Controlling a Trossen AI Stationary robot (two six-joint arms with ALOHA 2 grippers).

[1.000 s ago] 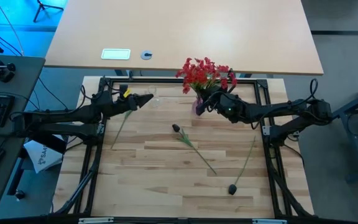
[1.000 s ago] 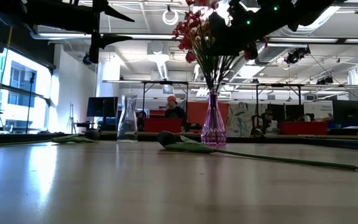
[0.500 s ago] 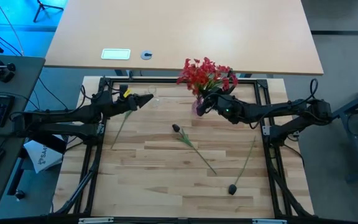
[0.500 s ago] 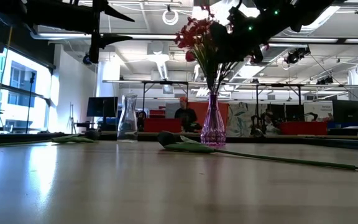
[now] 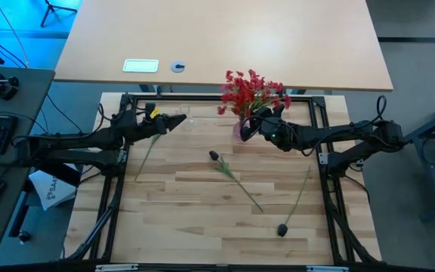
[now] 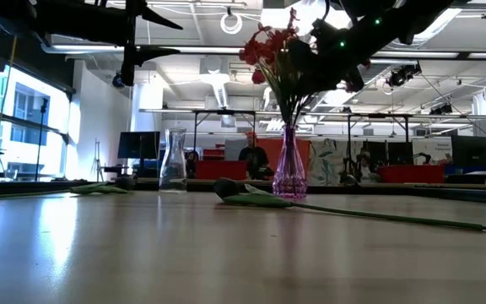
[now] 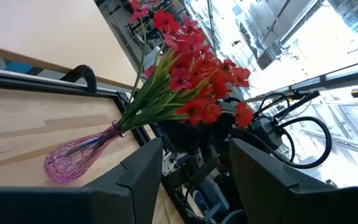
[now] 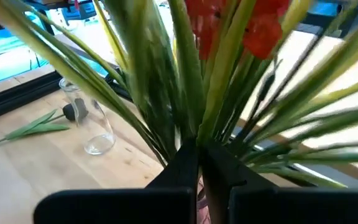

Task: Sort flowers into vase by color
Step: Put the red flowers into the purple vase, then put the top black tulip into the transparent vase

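A bunch of red flowers [image 5: 251, 92] stands with its stems in a purple vase [image 6: 289, 173] at the table's far side. My right gripper [image 8: 199, 165] is shut on those stems, above the vase neck. Two dark-budded flowers lie flat on the table: one [image 5: 232, 175] at the middle, one [image 5: 294, 202] toward the right. A third [image 5: 148, 147] lies under my left arm. My left gripper [image 7: 194, 180] hangs open at the far left, near a clear glass vase [image 6: 173, 160], and touches nothing. My right gripper pinches the bundle of green stems [image 8: 191, 134] between its two fingers, below the red blossoms and above the vase neck. It comes in from the table's right, across the stems. The stems' lower ends stay in the purple vase, which stands on the table.
A black frame [image 5: 217, 97] borders the wooden work surface. The clear vase [image 8: 95, 124] stands upright left of the purple one, with a dark bud and leaf [image 8: 42, 124] lying by it. Bare wood lies along the near edge of the table.
My right gripper has shifted a little toward the table's right with the stems in its hold. The red bunch, leaning left before, has swung toward the right and stands more upright. The purple vase has stayed in place.
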